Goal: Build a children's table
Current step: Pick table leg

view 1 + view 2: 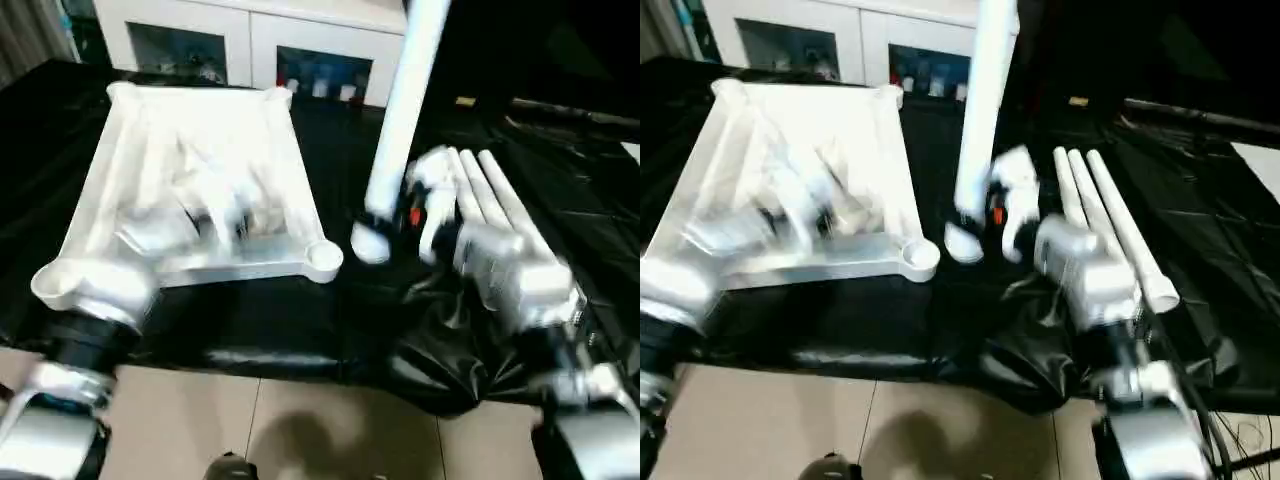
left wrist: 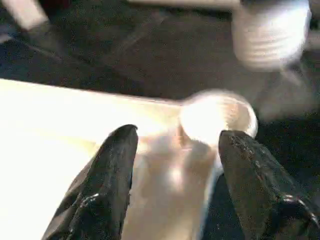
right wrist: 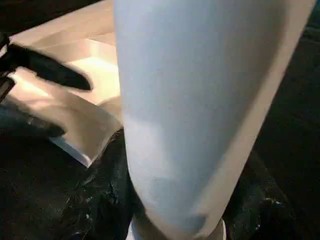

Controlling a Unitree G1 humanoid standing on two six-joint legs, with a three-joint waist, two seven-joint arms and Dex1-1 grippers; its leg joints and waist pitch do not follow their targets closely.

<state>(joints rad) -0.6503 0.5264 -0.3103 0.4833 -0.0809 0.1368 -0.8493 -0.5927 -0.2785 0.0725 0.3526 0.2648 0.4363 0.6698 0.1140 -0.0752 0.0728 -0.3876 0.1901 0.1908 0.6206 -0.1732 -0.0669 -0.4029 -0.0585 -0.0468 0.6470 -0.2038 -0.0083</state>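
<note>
Left eye view: the tabletop (image 1: 200, 190) lies ribbed side up on the surface (image 1: 300, 320), which is draped in black sheeting. A round socket (image 1: 323, 258) sits at its near corner. Beside that corner a white leg (image 1: 405, 110) stands nearly upright, its lower end just off the socket, gripped by the right pincer (image 1: 420, 215). Three more legs (image 1: 490, 195) lie side by side on the sheeting to the right. A white cabinet (image 1: 250, 35) with glass doors stands behind.

Right eye view: the same layout; the held leg's lower end (image 1: 963, 242) hangs close to the socket, apart from it.

Left wrist view: the left pincer (image 2: 177, 165) stands open, its two black fingers (image 2: 112, 180) spread over the tabletop's edge, with the socket between the tips and nothing held. A ribbed leg end (image 2: 270, 32) hovers beyond.

Right wrist view: the leg fills the foreground, with the tabletop behind it.
</note>
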